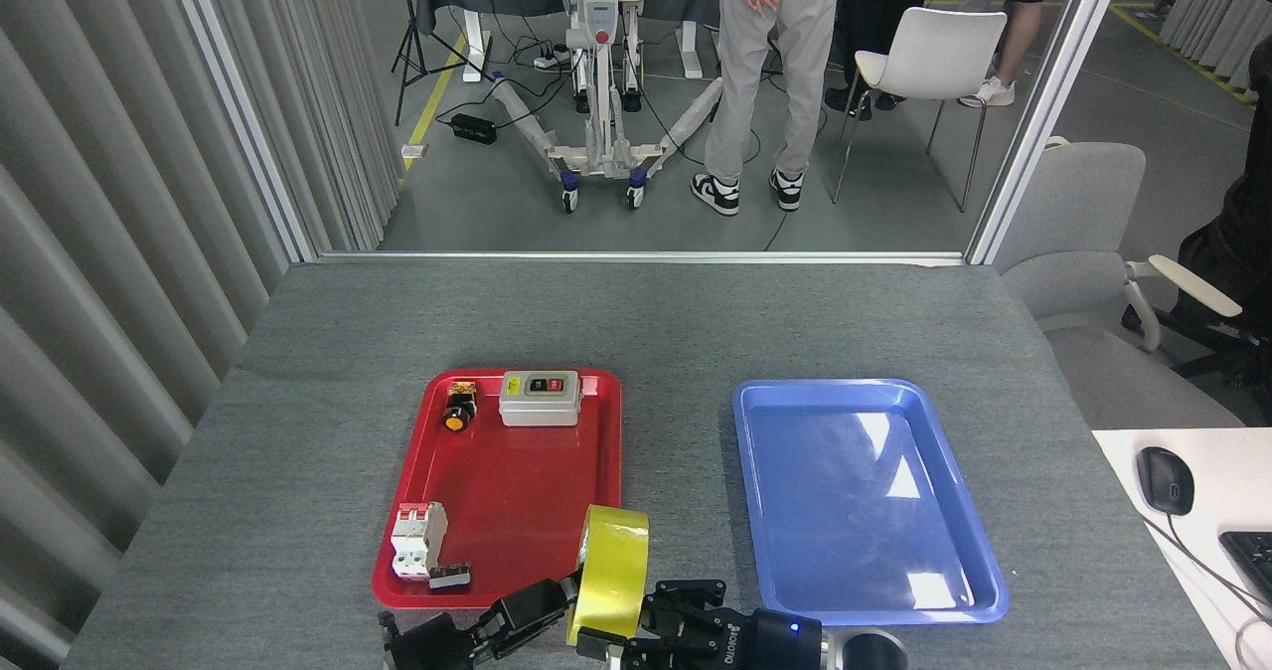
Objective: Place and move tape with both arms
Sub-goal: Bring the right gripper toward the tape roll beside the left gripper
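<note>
Where both meet, left pincer (pixel 556 598) and right pincer (pixel 651 618) touching tape (pixel 608 573)

Tape roll (pixel 608 575): translucent yellow. Left tray (pixel 517 491): red. Right tray (pixel 855 491): blue, with white glare patches. Switch box (pixel 539 398): grey, black and red buttons. Table (pixel 636 322): grey. Both grippers (pixel 537 615) (pixel 686 625): black.

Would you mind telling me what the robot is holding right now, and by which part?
The tape, standing on edge. The left tool meets its left face and the right tool its right; whether both actually grip cannot be told.
</note>
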